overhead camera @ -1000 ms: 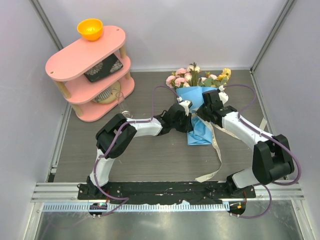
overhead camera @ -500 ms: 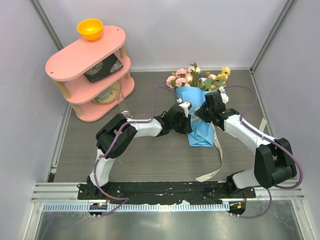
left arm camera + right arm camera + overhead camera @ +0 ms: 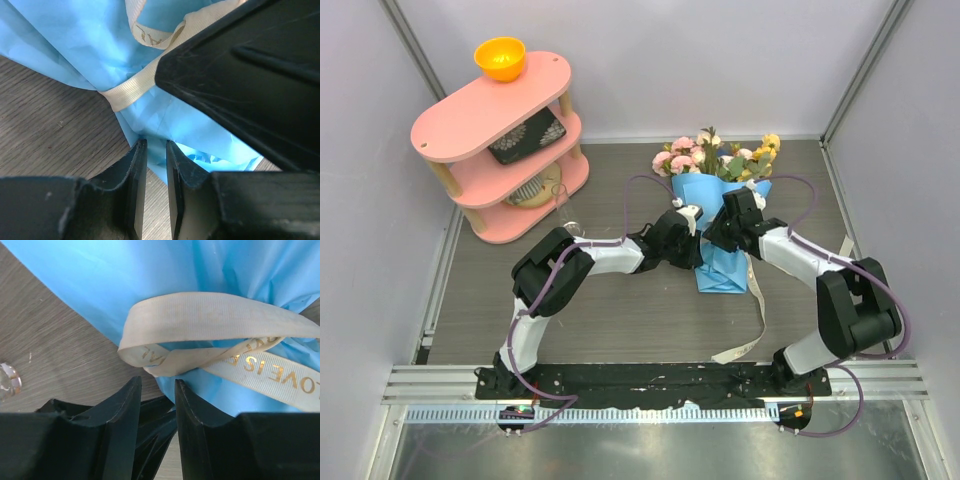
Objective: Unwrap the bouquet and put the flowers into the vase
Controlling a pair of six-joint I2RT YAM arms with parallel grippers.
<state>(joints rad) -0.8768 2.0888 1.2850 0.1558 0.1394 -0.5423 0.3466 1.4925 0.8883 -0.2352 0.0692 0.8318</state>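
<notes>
Jaws of the left gripper [image 3: 155, 146] are seen nearly together, with only a narrow slit between them. An edge of the blue paper [image 3: 65, 45] reaches the tips, but whether it is pinched cannot be told. Just beyond these tips, a cream ribbon [image 3: 127, 92] is drawn tight around the paper.

The right gripper [image 3: 157, 382] is released: its jaws are parted and nothing is held between them. A loose loop of the ribbon, printed with gold letters, lies just past the tips on the paper.

Both grippers are set close together at the narrow waist of the bouquet [image 3: 725, 262], the left on its left side and the right on its right. The bouquet is laid flat on the counter [image 3: 620, 310], right of the middle. Its flowers [image 3: 715, 158], pink, cream and yellow, are pointed towards the far edge, and the cone's end towards the near edge. A long tail of ribbon is trailed from the cone towards the middle of the near edge.

At the far left corner a pink shelf [image 3: 485, 110] is placed, with an orange bowl [image 3: 500, 58] on its top board. A small clear glass vase [image 3: 560, 196] is faintly made out just in front of the shelf, well apart from the bouquet.
</notes>
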